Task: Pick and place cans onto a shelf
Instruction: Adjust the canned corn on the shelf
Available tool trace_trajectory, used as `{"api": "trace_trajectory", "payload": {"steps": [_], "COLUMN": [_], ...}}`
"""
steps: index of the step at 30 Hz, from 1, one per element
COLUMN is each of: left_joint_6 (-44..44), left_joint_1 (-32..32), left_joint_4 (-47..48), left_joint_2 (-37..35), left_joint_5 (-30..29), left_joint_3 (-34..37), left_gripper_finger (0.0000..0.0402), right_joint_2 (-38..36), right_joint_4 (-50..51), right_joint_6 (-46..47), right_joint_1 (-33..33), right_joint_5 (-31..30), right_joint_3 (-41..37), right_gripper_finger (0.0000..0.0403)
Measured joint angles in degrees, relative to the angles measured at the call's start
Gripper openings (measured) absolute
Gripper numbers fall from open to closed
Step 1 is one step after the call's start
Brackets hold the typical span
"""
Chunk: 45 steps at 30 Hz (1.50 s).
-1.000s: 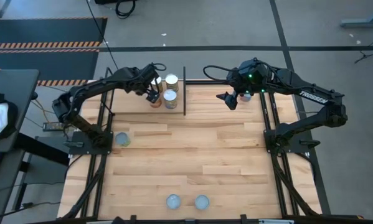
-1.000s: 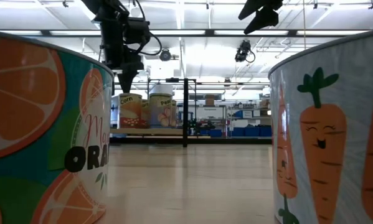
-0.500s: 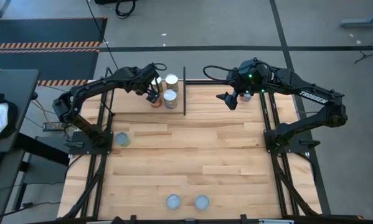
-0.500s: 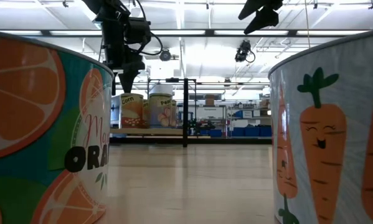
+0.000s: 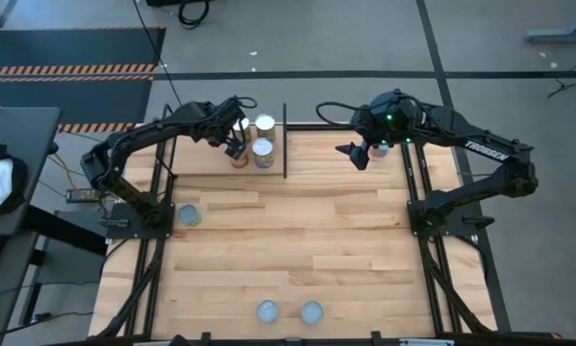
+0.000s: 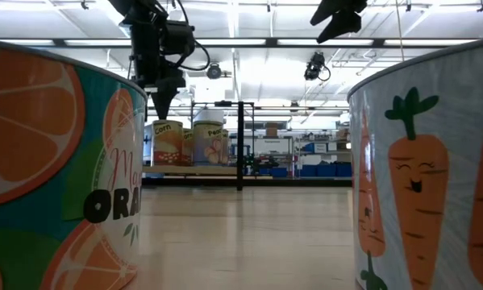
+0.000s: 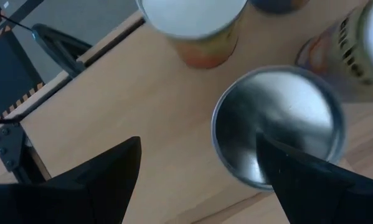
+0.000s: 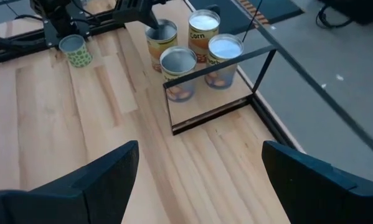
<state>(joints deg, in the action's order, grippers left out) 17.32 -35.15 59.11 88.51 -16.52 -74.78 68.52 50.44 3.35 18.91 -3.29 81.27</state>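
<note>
Cans (image 8: 179, 73) upright, axes vertical, on shelf (image 8: 218, 101)

Grey concrete floor (image 5: 364, 38) with dark seams around wooden table (image 5: 297, 240). Hazard-striped mat (image 5: 66, 53) on floor. Ceiling strip lights (image 6: 249, 42) bright. Blue bins (image 6: 322, 170) far back.

The tabletop (image 5: 297, 240) is light wood with pale planks. Below the black left claw (image 6: 162, 103) stands a can (image 6: 169, 142) with yellow-orange side and silver top. The shelf (image 8: 218, 102) has thin black rods. A green dotted can (image 8: 75, 51) stands in front of that claw.
</note>
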Motion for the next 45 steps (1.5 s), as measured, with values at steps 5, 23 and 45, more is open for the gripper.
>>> {"api": "trace_trajectory", "payload": {"steps": [5, 23, 45], "left_joint_6": [-0.6, 7.7, 10.8], "left_joint_1": [0.1, 1.5, 1.8], "left_joint_4": [-0.3, 6.7, -8.6], "left_joint_2": [-1.1, -10.0, -8.7], "left_joint_5": [-0.1, -0.4, 0.8], "left_joint_3": [-3.8, 8.3, 14.3], "left_gripper_finger": [0.0336, 0.0319, 0.0309], "right_joint_2": [-1.5, -8.7, -8.9], "right_joint_4": [0.1, -3.2, -1.4], "right_joint_6": [-0.8, 4.1, 7.2], "right_joint_1": [1.4, 8.7, 10.9], "right_joint_5": [-2.7, -3.0, -3.0], "right_joint_3": [0.0, -17.5, -17.4], "right_gripper_finger": [0.0348, 0.0347, 0.0347]}}
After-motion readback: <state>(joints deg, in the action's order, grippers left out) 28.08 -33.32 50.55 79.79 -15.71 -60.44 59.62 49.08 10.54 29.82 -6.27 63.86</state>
